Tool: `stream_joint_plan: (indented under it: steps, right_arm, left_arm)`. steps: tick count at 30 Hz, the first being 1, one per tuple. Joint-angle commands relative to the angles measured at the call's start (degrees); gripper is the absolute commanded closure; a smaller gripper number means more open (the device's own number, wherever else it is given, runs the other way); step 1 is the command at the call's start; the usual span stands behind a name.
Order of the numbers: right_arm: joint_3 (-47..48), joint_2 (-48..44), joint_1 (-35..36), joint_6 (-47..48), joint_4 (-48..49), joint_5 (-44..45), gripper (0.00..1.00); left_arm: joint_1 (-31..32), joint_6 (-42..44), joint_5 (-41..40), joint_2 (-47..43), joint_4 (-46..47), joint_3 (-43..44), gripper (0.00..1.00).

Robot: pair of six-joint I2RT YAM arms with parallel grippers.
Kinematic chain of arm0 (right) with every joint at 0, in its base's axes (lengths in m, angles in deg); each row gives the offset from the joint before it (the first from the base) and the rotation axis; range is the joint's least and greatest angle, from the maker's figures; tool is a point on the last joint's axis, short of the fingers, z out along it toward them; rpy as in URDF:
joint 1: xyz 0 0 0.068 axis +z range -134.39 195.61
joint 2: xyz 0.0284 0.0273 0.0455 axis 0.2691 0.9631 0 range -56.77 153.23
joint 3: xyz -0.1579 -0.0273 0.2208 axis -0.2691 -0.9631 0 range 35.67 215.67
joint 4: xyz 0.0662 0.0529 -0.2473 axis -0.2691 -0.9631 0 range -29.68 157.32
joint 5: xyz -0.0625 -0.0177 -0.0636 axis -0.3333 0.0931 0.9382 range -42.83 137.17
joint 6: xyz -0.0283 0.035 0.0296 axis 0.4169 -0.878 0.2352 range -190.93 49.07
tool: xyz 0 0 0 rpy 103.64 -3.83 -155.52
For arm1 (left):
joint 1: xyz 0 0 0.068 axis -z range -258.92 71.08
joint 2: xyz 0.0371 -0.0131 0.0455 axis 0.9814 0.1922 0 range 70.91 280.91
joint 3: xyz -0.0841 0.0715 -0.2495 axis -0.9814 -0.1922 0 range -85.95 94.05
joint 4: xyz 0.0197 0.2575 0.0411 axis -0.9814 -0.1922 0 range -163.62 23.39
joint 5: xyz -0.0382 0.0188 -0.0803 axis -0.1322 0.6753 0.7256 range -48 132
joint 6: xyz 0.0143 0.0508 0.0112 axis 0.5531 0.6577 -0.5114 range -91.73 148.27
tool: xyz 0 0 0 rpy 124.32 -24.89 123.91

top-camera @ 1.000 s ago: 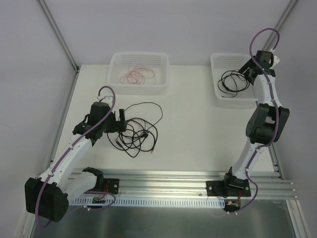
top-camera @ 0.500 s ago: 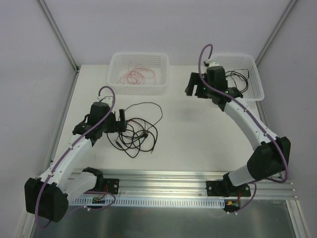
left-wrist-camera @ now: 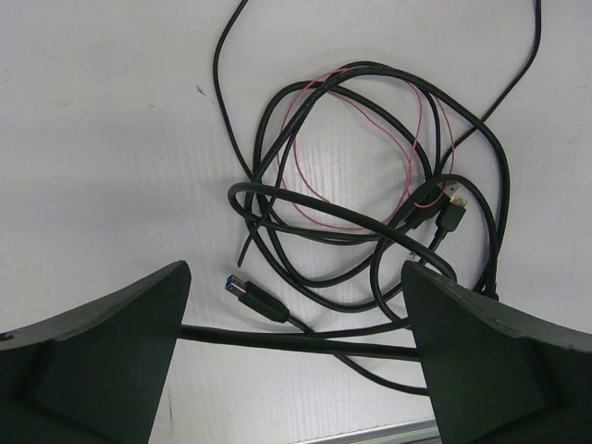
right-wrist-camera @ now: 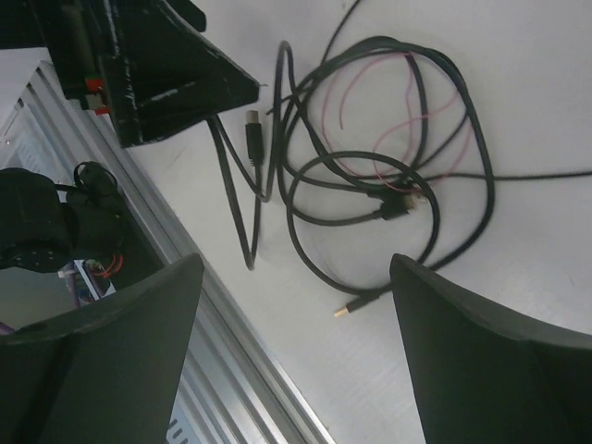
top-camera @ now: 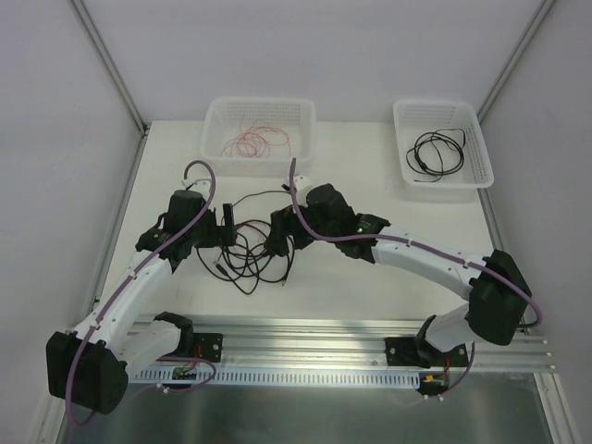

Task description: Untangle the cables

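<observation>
A tangle of black cables [top-camera: 261, 255] with a fine pink wire through it lies on the white table left of centre. My left gripper [top-camera: 227, 225] is open at the tangle's left edge. In the left wrist view [left-wrist-camera: 294, 270] one black cable [left-wrist-camera: 305, 340] runs across the gap between its fingers, beside a blue-tipped USB plug [left-wrist-camera: 250, 296]; the pink wire [left-wrist-camera: 421, 129] loops beyond. My right gripper [top-camera: 277, 236] is open and empty just above the tangle's right side. The right wrist view [right-wrist-camera: 296, 261] shows the black loops [right-wrist-camera: 398, 205] and a gold-tipped plug [right-wrist-camera: 351, 305] below it.
A white basket [top-camera: 215, 148] at the back left holds a coiled red wire [top-camera: 257, 141]. A second white basket [top-camera: 481, 157] at the back right holds a coiled black cable [top-camera: 439, 151]. An aluminium rail [top-camera: 314, 338] runs along the near table edge.
My right arm has swung from the back right basket across the table to the tangle, leaving the black cable in that basket. The left arm has not moved.
</observation>
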Motion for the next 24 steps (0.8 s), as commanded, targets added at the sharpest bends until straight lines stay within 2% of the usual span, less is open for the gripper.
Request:
stream_joint_plan:
  steps: [1, 8, 11, 13, 14, 17, 18, 19, 20, 24]
  right_arm:
    - [0.7, 4.0, 2.2, -1.5, 11.3, -1.0, 0.14]
    - [4.6, 12.5, 6.6, -2.1, 15.4, -2.4, 0.16]
    - [5.0, 15.6, 7.3, -3.4, 17.7, -3.1, 0.20]
    - [5.1, 17.1, 7.4, -4.1, 19.4, -4.3, 0.26]
    - [5.2, 18.2, 7.5, -4.2, 19.8, -4.6, 0.30]
    - [4.5, 17.7, 7.6, -4.0, 20.1, -5.5, 0.61]
    - [3.9, 16.8, 7.5, -3.7, 19.6, -5.5, 0.84]
    - [3.2, 15.6, 7.5, -2.7, 18.7, -5.1, 0.92]
    - [2.8, 14.3, 7.5, -1.8, 17.4, -4.4, 0.99]
    - [2.2, 4.5, 7.5, 3.1, 6.5, 0.5, 0.99]
  left_arm:
    - [-0.4, -0.2, -0.1, -0.4, 1.2, 0.3, 0.01]
    - [-0.4, -0.1, 0.1, 0.5, 1.2, 0.4, 0.01]
    - [-0.4, -0.1, 0.5, 0.6, 1.2, 0.5, 0.01]
    - [-0.4, -0.1, 0.7, 0.7, 1.2, 0.6, 0.01]
    - [-0.5, -0.1, 0.6, 0.7, 1.2, 0.6, 0.01]
    - [-0.4, -0.1, 0.1, 0.6, 1.1, 0.7, 0.01]
    - [-0.4, -0.1, -0.4, 0.2, 1.2, 0.5, 0.01]
    - [-0.3, -0.2, -0.7, 0.0, 1.2, 0.5, 0.01]
    - [-0.5, -0.3, -1.6, -0.3, 1.2, 0.4, 0.01]
    - [-0.4, -0.8, -4.2, -2.0, 1.2, 0.5, 0.01]
